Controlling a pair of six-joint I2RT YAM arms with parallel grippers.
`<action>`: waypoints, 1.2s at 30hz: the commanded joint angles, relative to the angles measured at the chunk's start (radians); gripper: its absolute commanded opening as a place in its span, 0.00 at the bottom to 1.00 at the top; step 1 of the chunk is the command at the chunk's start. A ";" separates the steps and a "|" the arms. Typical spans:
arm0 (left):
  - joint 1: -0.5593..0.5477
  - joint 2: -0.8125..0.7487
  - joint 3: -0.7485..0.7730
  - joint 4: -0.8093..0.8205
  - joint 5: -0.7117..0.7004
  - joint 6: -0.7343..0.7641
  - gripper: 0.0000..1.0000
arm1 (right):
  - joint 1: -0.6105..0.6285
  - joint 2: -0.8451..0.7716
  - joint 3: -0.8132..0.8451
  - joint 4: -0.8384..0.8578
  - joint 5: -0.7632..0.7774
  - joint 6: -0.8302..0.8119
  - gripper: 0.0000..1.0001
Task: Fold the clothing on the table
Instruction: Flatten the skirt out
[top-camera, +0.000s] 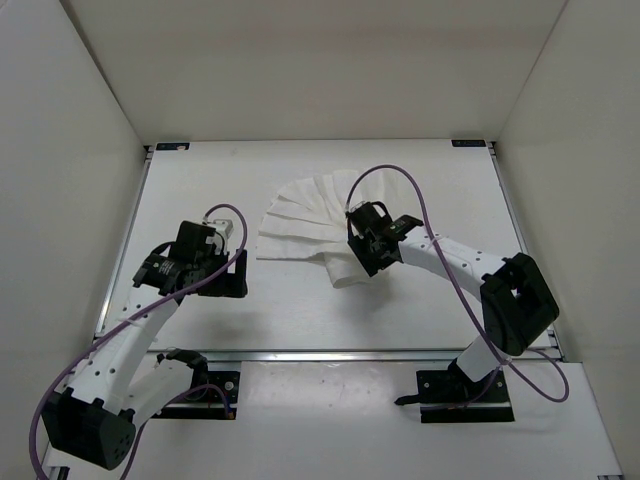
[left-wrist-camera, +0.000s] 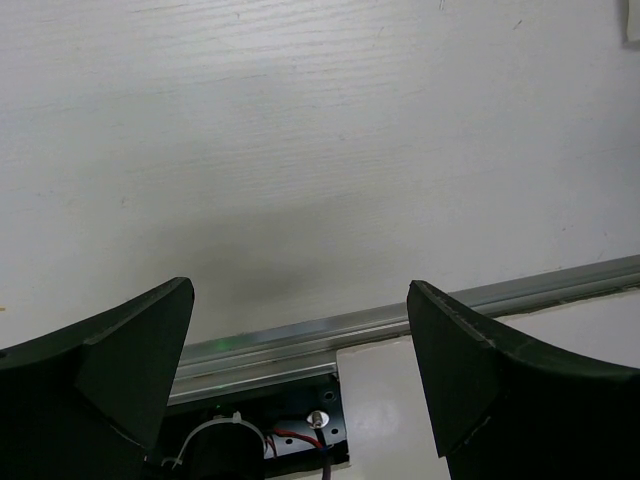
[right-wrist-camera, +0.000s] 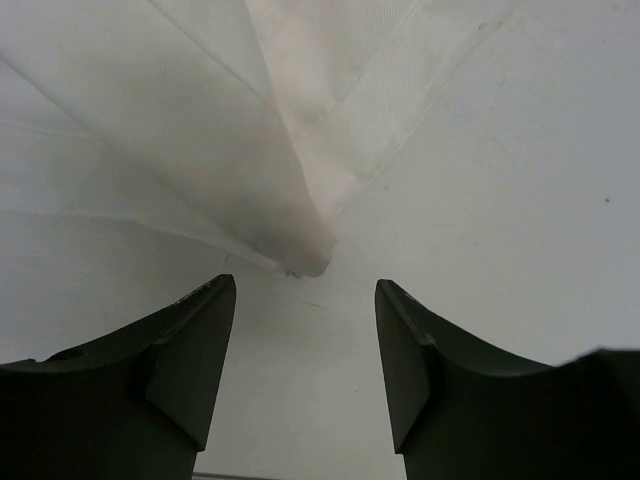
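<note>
Right gripper (right-wrist-camera: 305, 288), jaws apart, over clothing (top-camera: 300, 225), its near fold plainly visible.

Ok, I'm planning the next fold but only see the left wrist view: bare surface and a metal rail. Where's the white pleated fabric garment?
Observer: The white pleated fabric garment lies fanned out around the middle of the flat white table, apart from the left gripper.
Operator: Is the right gripper holding it?
Observer: No, the right gripper is open, poised at its folded near tip.
</note>
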 joint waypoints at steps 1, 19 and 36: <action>-0.002 -0.007 -0.004 0.006 0.015 0.003 0.99 | 0.000 -0.021 0.000 0.090 0.019 -0.018 0.55; 0.017 -0.114 0.005 0.022 0.013 0.005 0.99 | 0.029 0.129 0.013 0.193 0.000 -0.020 0.44; 0.125 -0.200 0.014 0.022 -0.024 -0.015 0.80 | 0.089 0.322 0.762 0.067 -0.489 0.106 0.00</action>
